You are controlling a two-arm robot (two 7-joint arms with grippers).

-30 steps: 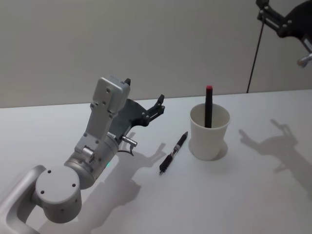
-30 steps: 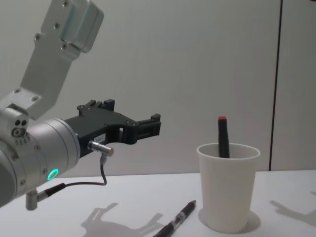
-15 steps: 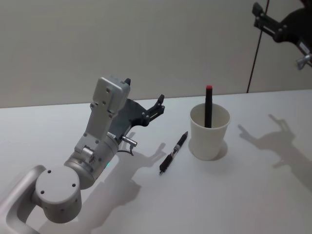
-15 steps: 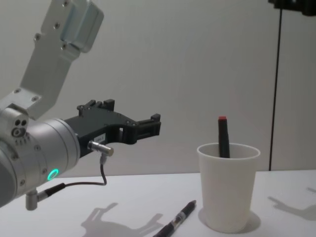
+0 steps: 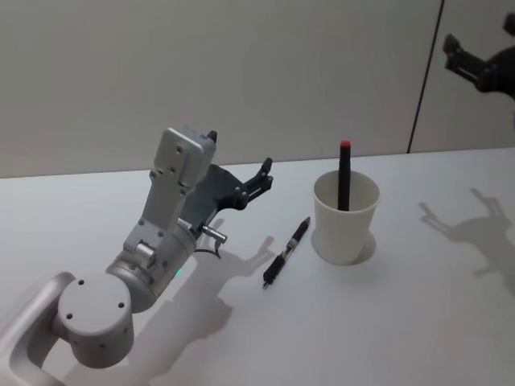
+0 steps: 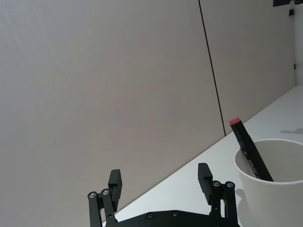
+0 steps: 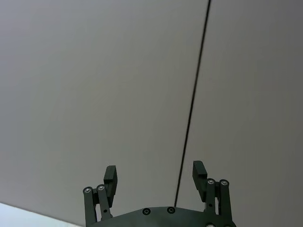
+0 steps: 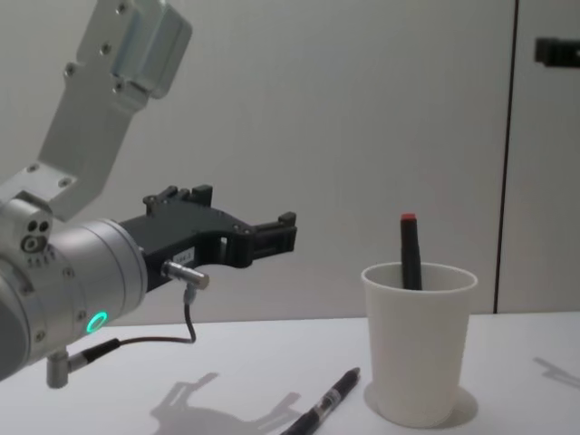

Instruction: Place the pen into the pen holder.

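The pen (image 5: pixel 286 252) lay ungrasped at the pen holder's (image 5: pixel 344 229) eight o'clock. The left gripper (image 5: pixel 264 175), jaws apart, likely needed to descend onto it. The right gripper (image 7: pixel 154 176) hung high, jaws likewise apart.

a white table (image 5: pixel 386 322) runs back to a plain pale wall (image 5: pixel 241 72), split by 1 thin dark vertical seam (image 5: pixel 424 80) on the right. a black marker (image 5: pixel 344 173) with a red tip stands nearly upright, red end up.
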